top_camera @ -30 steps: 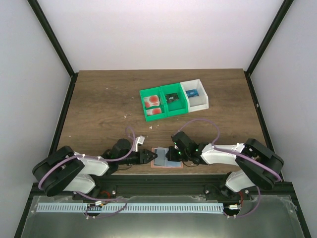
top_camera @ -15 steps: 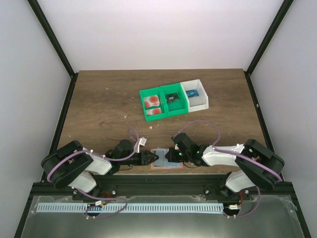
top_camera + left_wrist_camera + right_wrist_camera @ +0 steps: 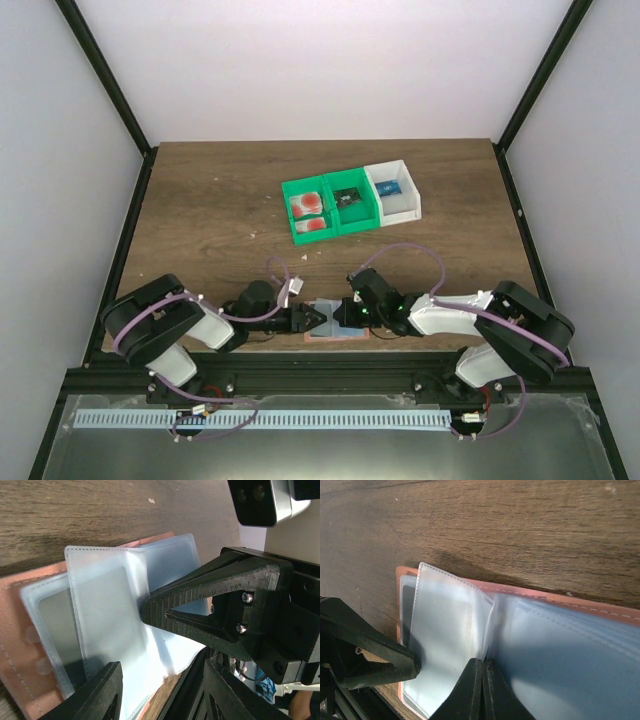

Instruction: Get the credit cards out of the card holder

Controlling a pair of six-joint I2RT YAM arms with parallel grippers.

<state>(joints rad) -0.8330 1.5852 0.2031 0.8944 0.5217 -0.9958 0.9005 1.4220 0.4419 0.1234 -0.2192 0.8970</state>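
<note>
Wood tbl, white walls; card holder nr edge

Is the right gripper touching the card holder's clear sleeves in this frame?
Touching. The right wrist view shows the right gripper, fingertips closed, pressed into the fold between the card holder sleeves, with no gap.

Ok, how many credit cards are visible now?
4 credit cards: two in the left green bin, one at its far end, one at its near end, one in the right green bin and one in the white bin. More may hide in the card holder.
</note>
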